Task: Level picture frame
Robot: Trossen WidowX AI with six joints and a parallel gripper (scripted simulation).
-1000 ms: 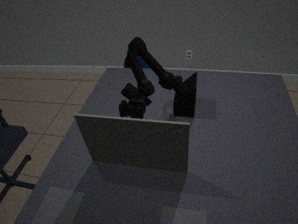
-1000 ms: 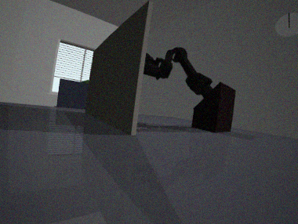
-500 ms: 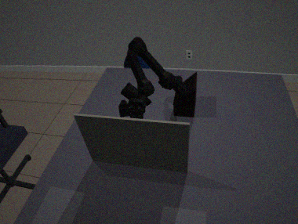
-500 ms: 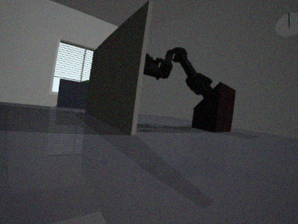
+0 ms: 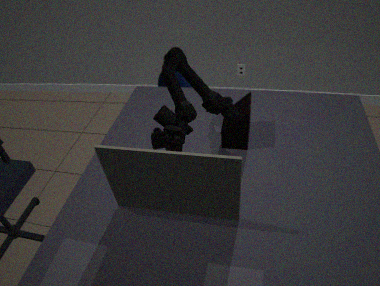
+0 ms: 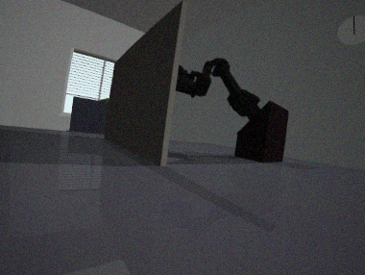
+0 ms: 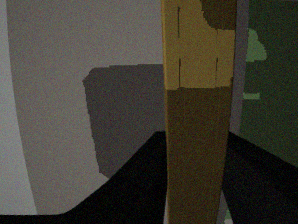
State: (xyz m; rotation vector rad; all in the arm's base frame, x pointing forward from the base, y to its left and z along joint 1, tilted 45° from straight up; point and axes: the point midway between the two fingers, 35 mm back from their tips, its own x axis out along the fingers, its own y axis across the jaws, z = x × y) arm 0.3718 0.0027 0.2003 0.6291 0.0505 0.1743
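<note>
The picture frame shows only in the wrist view, as a yellow-brown wooden bar (image 7: 199, 55) running nearly straight up and down through that view. The green picture (image 7: 272, 100) is to its right. My gripper (image 7: 189, 140) is shut on this bar, one black finger on each side. The screw and the notched strip are hidden, and the frame's overall tilt cannot be told. The upright wall panel (image 5: 175, 185) (image 6: 144, 91) is seen from behind or edge-on in the top and exterior views and hides the frame and fingertips.
The arm (image 5: 192, 75) (image 6: 231, 84) reaches from its dark base block (image 5: 236, 132) (image 6: 271, 135) toward the panel's far side. The panel stands on the table (image 5: 310, 190) (image 6: 231, 192). In the wrist view a dark shadow (image 7: 127, 115) lies left of the bar.
</note>
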